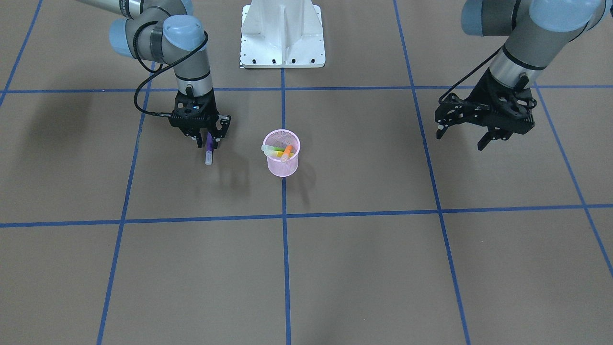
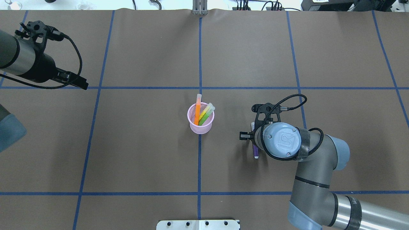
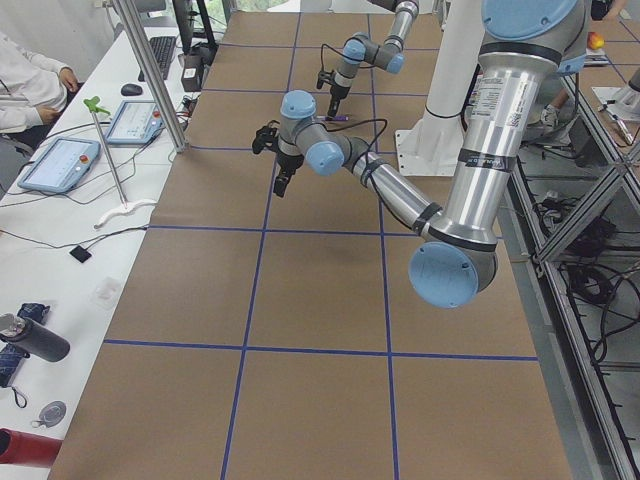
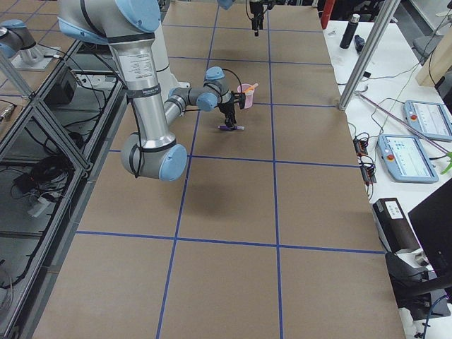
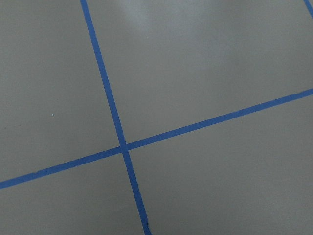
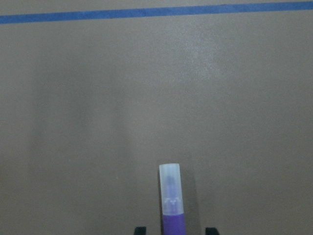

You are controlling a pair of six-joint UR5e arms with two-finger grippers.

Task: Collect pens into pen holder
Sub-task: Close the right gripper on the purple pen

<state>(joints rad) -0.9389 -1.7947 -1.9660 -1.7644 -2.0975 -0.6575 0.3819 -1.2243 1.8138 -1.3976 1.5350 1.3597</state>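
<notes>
The right tool point(image 1: 209, 143) stood with its jaws parted astride a slim purple pen with a whitish cap point(image 1: 209, 155), which lay on the brown table point(image 1: 364, 268) near the round pink wire-mesh pen holder point(image 1: 282, 163). The holder contained orange, yellow and green pens point(image 1: 287, 151). The left tool point(image 1: 459, 140) hung wide open and empty, well apart from the holder.

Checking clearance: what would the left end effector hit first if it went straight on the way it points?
Left end effector: probably only the table, near a blue tape crossing; its wrist view shows nothing else.
</notes>
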